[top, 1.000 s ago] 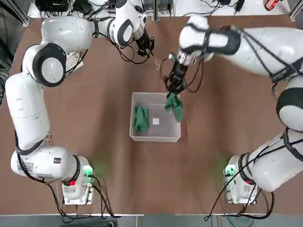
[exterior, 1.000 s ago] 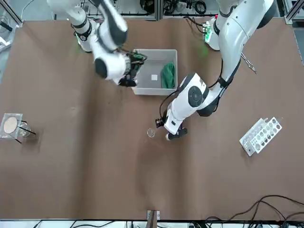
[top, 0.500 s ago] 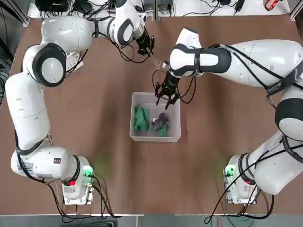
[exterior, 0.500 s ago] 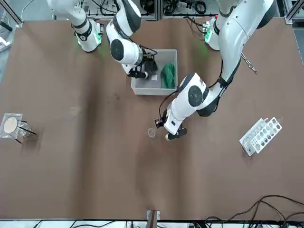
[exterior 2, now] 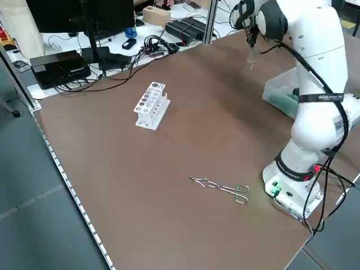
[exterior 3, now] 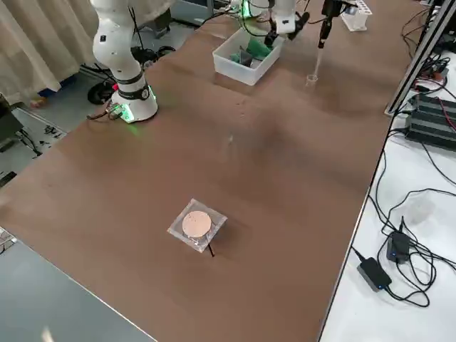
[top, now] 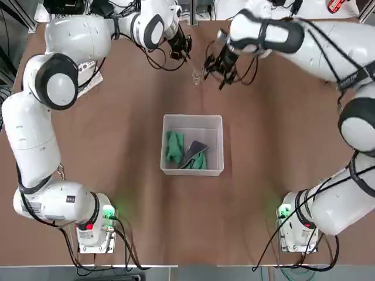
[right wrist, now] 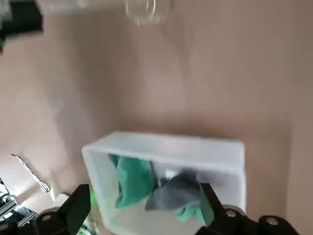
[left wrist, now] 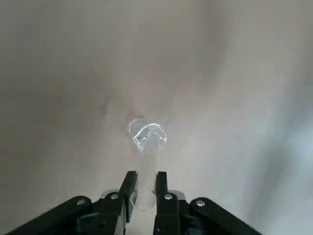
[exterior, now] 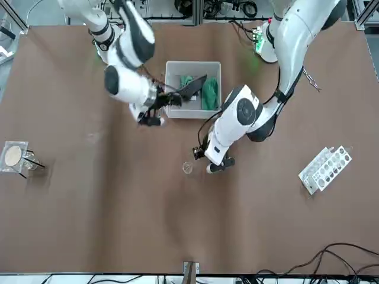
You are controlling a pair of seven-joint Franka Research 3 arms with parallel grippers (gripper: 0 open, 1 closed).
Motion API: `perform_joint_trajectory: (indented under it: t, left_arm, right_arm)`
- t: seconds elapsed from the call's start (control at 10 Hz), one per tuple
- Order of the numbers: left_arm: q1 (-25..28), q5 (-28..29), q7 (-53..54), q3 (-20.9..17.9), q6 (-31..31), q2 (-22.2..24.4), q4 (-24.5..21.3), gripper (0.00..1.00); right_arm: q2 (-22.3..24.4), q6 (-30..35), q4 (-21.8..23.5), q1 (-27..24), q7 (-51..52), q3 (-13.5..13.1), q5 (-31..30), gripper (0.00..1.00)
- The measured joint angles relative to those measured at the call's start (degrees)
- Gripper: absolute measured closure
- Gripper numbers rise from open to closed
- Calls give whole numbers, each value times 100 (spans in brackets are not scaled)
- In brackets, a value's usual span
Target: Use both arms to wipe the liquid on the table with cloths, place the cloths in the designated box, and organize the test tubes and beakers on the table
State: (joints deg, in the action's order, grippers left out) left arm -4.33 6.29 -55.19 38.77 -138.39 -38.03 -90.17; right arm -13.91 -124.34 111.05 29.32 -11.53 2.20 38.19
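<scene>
Second cloth dropped in the bin, right pincer pulled away

A second ago the right pincer (top: 220, 67) hung over the bin (top: 193, 169) with its fingers clamped on a green-and-grey cloth (top: 195, 156). That cloth has since fallen and lies inside the bin beside the other green cloth (top: 174, 146). The right pincer has spread its fingers wide, empty, and has swung off the bin toward the far side of the worktop, close to the test tube (exterior: 188, 167).

My left hand (top: 181, 48): arm stretched far across the worktop, fingers (left wrist: 128, 188) pointing down, pinched nearly together on a thin glass test tube (left wrist: 146, 161). My right hand (top: 218, 68): arm reaching in beside it, raised, fingers spread wide, holding nothing.
</scene>
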Motion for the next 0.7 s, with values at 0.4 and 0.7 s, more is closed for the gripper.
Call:
perform_joint_trajectory:
  t: [0.4,0.7]
  left_arm:
    - [114,15,-24,-141,846,652,13,78]
    - [124,21,-16,-657,1634,1259,-3,78]
  right_arm:
    - [-999,-1011,-121,-678,4407,10,981,1]
    - [-1653,-1019,-320,-763,7966,21,3289,1]
